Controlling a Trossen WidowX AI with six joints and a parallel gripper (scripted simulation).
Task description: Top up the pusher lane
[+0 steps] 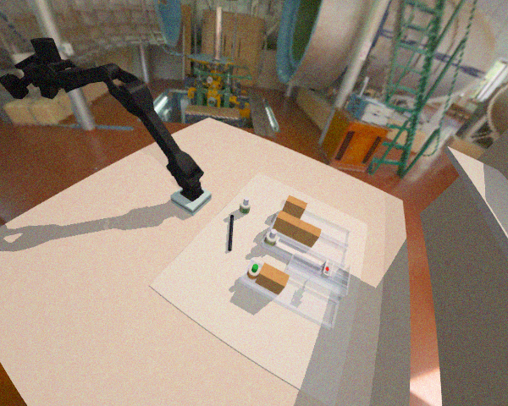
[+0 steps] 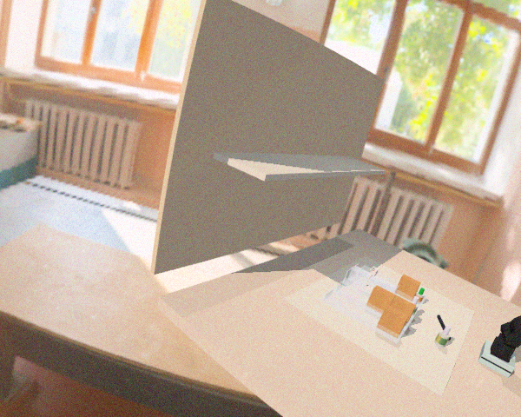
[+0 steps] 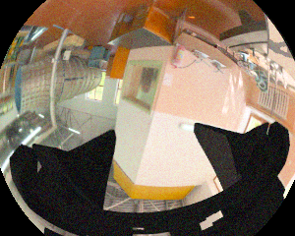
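Observation:
A loose jar [image 1: 245, 207] [image 2: 441, 337] with a pale cap and green band stands upright on the mat, outside the lanes. A similar pale-capped jar [image 1: 271, 238] stands at the front end of the clear middle lane. A clear block-like part and a small pale piece with a red dot [image 1: 327, 268] are farther back there; the pusher plate is hard to make out. Another jar [image 1: 254, 268] [image 2: 421, 292], green on top with a brown band, stands at the front of the neighbouring lane. My gripper [image 3: 155, 131] is open and empty, raised far from the jars.
Brown blocks [image 1: 297, 228] [image 1: 272, 278] [image 2: 396, 316] stand in the outer lanes beside the middle one. A thin black bar [image 1: 231, 232] [image 2: 440, 321] lies on the mat in front of the lanes. A grey upright panel [image 2: 269, 135] with a shelf stands beyond the lanes' rear.

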